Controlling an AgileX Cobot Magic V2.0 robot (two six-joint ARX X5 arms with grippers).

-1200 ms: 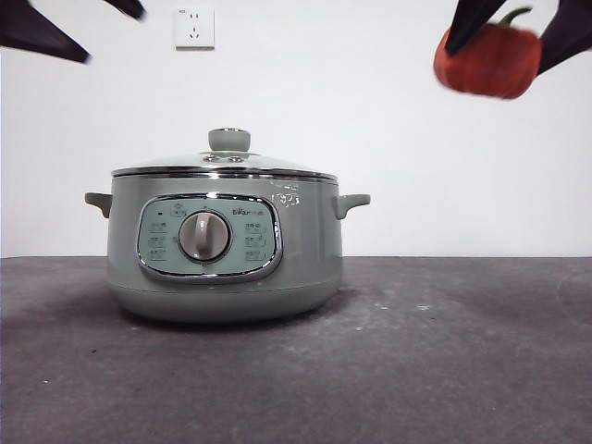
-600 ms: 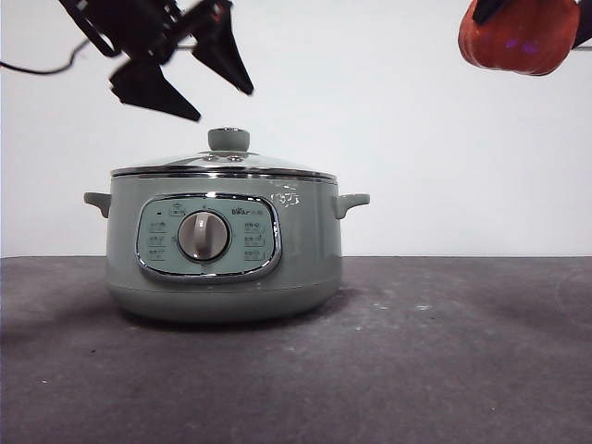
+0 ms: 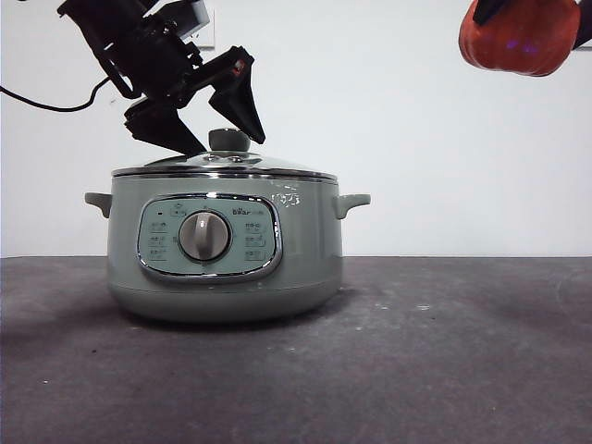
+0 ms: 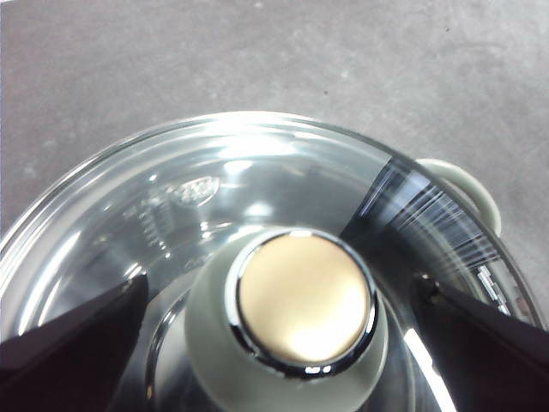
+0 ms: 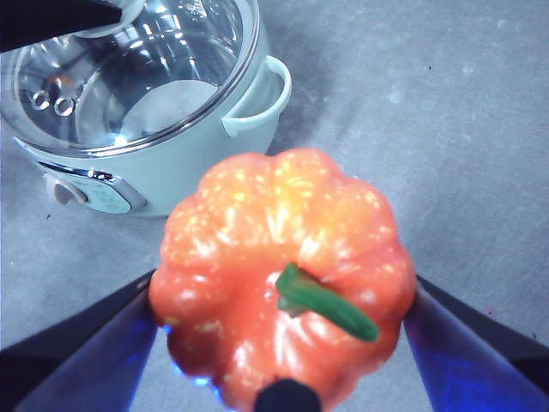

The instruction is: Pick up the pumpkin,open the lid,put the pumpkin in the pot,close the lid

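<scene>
The sage-green pot (image 3: 305, 250) stands on the dark table with the glass lid (image 3: 222, 165) shut on it. My left gripper (image 3: 231, 146) is open, with one jaw on each side of the lid's knob (image 3: 228, 140). In the left wrist view the left gripper (image 4: 281, 287) straddles the knob (image 4: 304, 300), with gaps on both sides. My right gripper (image 3: 527, 18) is shut on the orange pumpkin (image 3: 514, 37) and holds it high at the top right, well to the right of the pot. In the right wrist view the pumpkin (image 5: 283, 257), stem up, sits between the jaws.
The dark grey table (image 3: 444, 351) stretches in front of and to the right of the pot. A white wall socket (image 3: 205, 28) is behind the left arm. The pot's control panel with its silver dial (image 3: 204, 236) faces the front camera.
My left gripper has come in from the top left and dropped down around the lid's knob. The pumpkin rose a little at first and has held still since.
</scene>
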